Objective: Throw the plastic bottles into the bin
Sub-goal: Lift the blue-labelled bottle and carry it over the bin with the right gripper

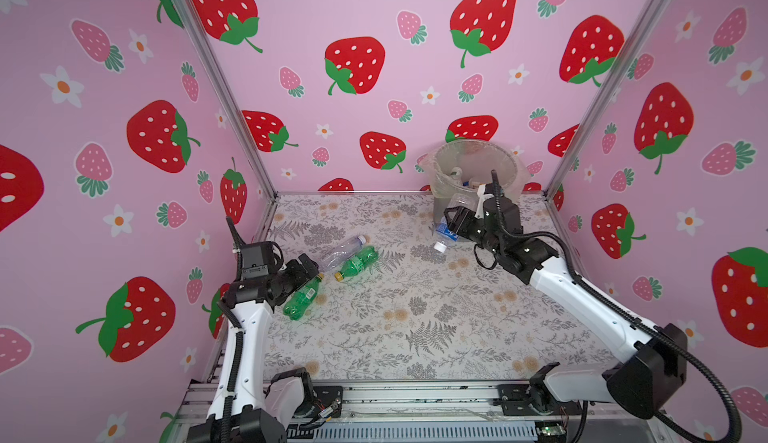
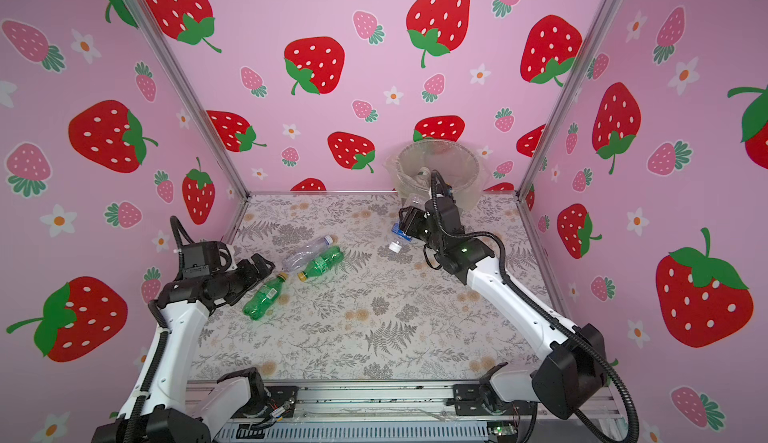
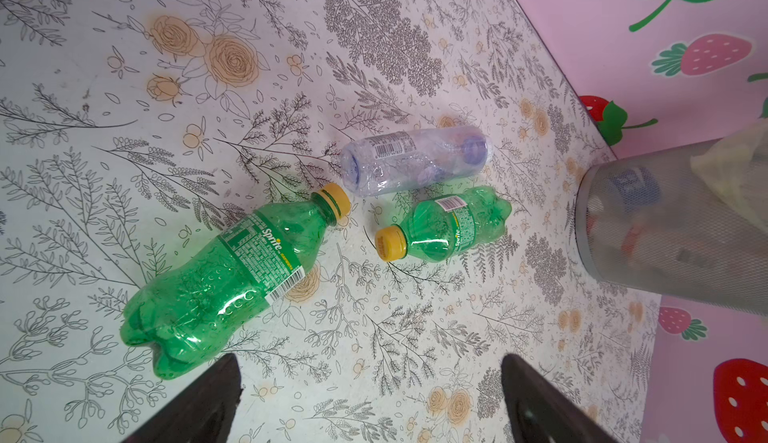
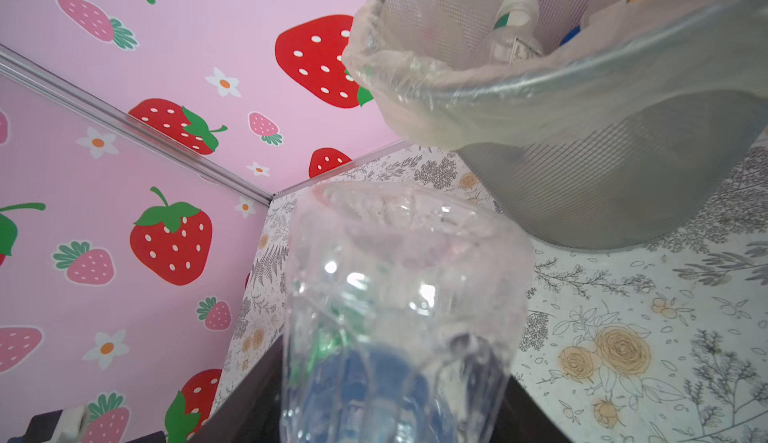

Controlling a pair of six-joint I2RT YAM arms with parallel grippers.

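The right gripper (image 1: 452, 221) is clamped on a clear blue-labelled bottle (image 1: 446, 233). It holds the bottle white cap down above the floral table (image 1: 415, 316), just beside the bin (image 4: 602, 179), which has other bottles (image 4: 515, 25) inside. The left gripper (image 3: 370, 399) stands wide open and empty near one green Sprite bottle (image 3: 216, 279). A second Sprite bottle (image 3: 449, 225) and a crumpled clear bottle (image 3: 415, 158) lie beyond.

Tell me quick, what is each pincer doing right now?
Left pincer: open, holding nothing.
Right pincer: closed on a clear bottle.
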